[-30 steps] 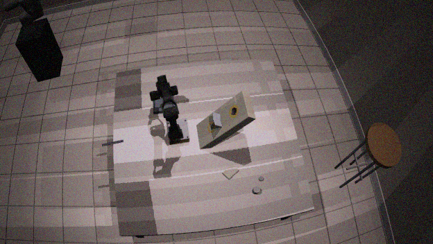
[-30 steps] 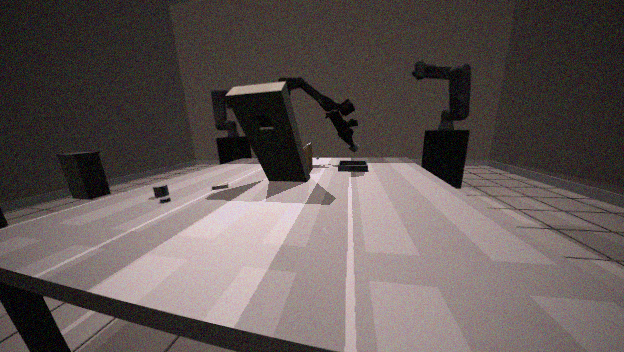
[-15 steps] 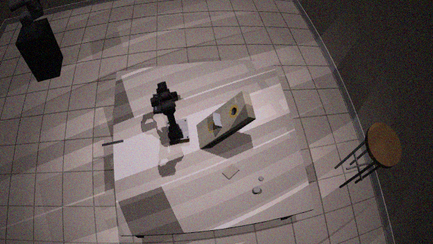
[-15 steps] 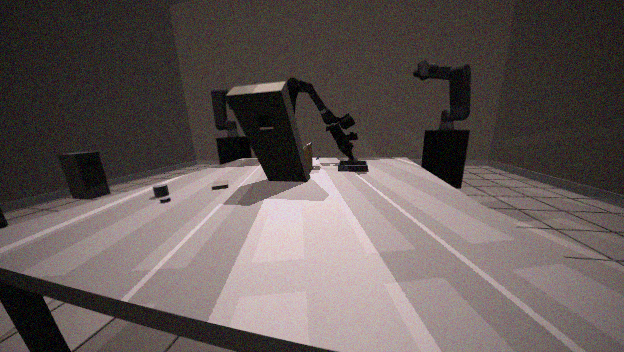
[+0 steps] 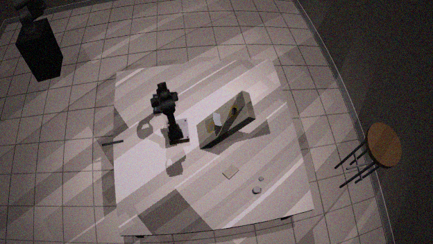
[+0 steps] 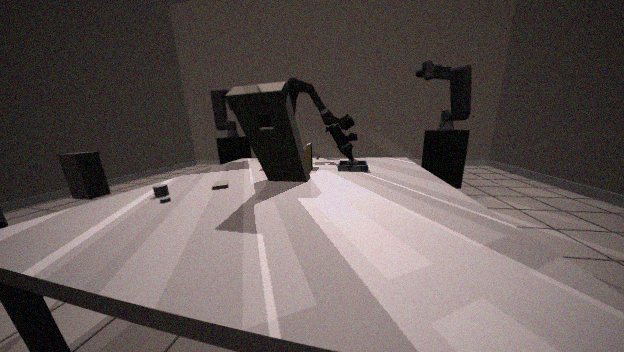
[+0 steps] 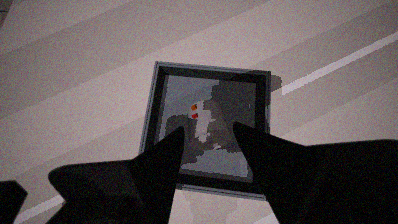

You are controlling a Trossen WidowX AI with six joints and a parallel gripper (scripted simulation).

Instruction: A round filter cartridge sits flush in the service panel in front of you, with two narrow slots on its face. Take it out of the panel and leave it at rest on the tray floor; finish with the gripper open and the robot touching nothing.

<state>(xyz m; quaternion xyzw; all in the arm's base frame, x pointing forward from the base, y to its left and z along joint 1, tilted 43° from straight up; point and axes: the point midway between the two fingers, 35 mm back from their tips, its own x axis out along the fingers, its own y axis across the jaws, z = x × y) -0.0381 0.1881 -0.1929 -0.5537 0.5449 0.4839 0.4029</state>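
Observation:
The small square tray lies on the table beside the arm's base. The round grey filter cartridge, with two red marks on its face, sits on the tray floor. My gripper reaches down into the tray with a finger on each side of the cartridge, open a little wider than it. The slanted service panel stands to the right, and its yellow-ringed hole is empty. In the top and exterior views the arm hides the cartridge.
A flat pad and two small discs lie toward the table's front. A dark bar lies at the left edge. A stool and a dark pedestal stand off the table.

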